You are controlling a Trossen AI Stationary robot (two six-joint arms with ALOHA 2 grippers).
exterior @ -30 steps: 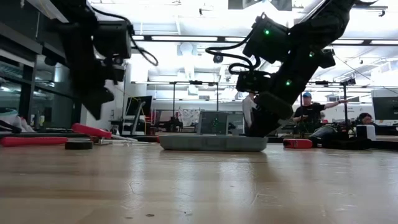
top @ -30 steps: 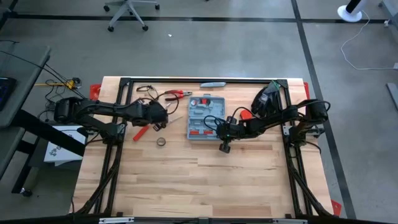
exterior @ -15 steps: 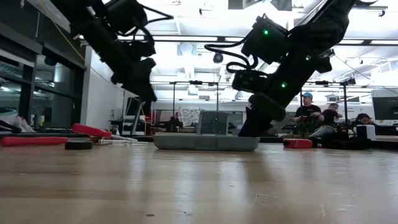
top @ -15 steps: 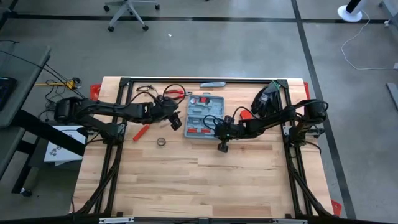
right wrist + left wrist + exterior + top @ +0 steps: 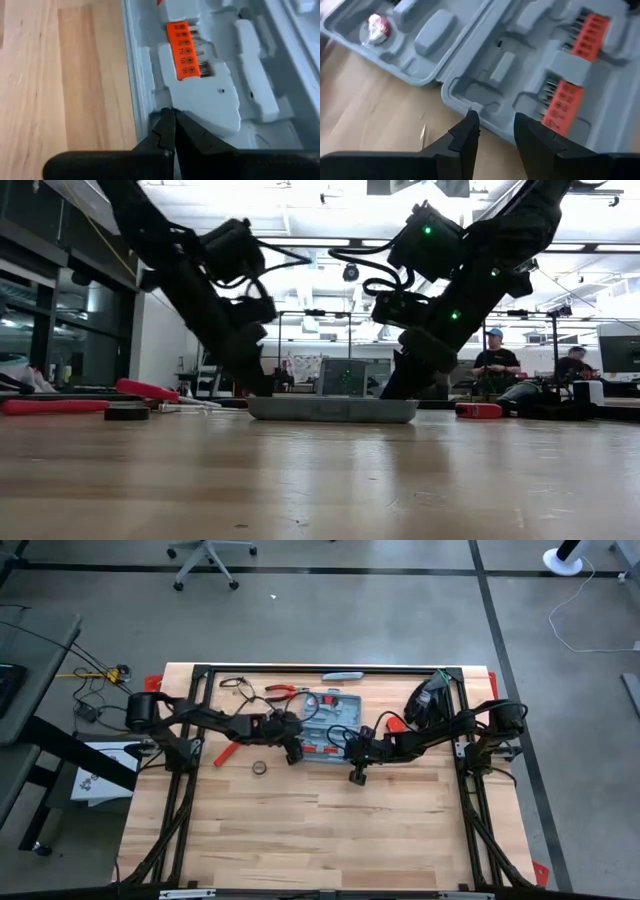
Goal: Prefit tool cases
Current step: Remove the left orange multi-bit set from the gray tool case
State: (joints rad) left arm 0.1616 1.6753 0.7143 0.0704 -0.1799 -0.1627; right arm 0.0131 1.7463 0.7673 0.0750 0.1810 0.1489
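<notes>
The grey-blue tool case lies open and flat at the table's far middle, its moulded inside with orange bit holders facing up. My left gripper is open and slants down at the left rim of the case's near half. One finger is by the rim's notch and the other is over the wall. My right gripper is shut, with its tips on the case's inside near the near rim. My left gripper: I cannot tell whether its fingertips touch the case's rim. My right gripper sets its shut fingertips down on the moulded grey inside of the case, just within the near rim and short of an orange bit holder. It slants down from the table's right. The case lies flat on the table.
Red-handled pliers and cables lie far left of the case. A red-handled tool and a small tape roll lie to the left. A black object sits far right. People stand in the room behind. Bare wood fills the near half.
My left gripper has gone toward the table's right and down, from beside the loose tools to the case's left rim, tipping its fingers steeply downward. My right gripper has stayed on the case.
</notes>
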